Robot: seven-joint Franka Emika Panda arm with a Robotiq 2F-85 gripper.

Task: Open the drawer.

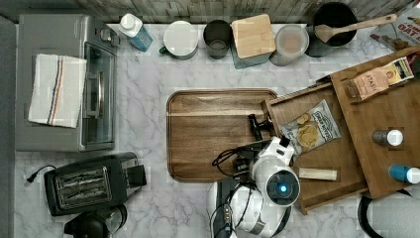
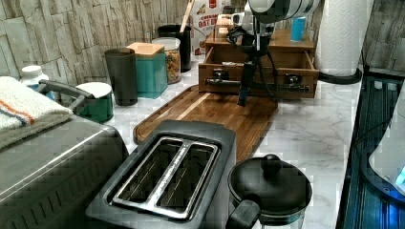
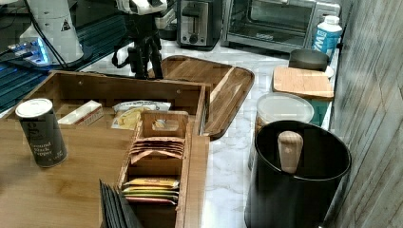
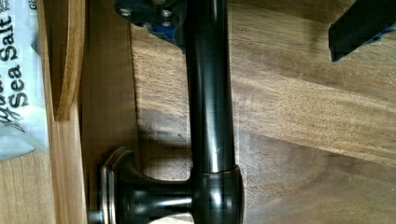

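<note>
The bar handle [image 4: 210, 116] fronts the drawer [image 1: 324, 161] (chips bag [image 1: 311, 130] inside).

Pulled well out from under its wooden cabinet, shallow brown wooden drawer [image 1: 317, 148] with long black bar handle on its front, snack bag and pale stick inside.

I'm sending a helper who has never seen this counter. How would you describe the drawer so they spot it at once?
Start at the big wooden cutting board in the middle of the marble counter. At the top view's right, the drawer juts toward it from under a wooden cabinet top holding bottles. Unlike those flat surfaces, it is an open box with a black bar handle and a snack bag inside.
</note>
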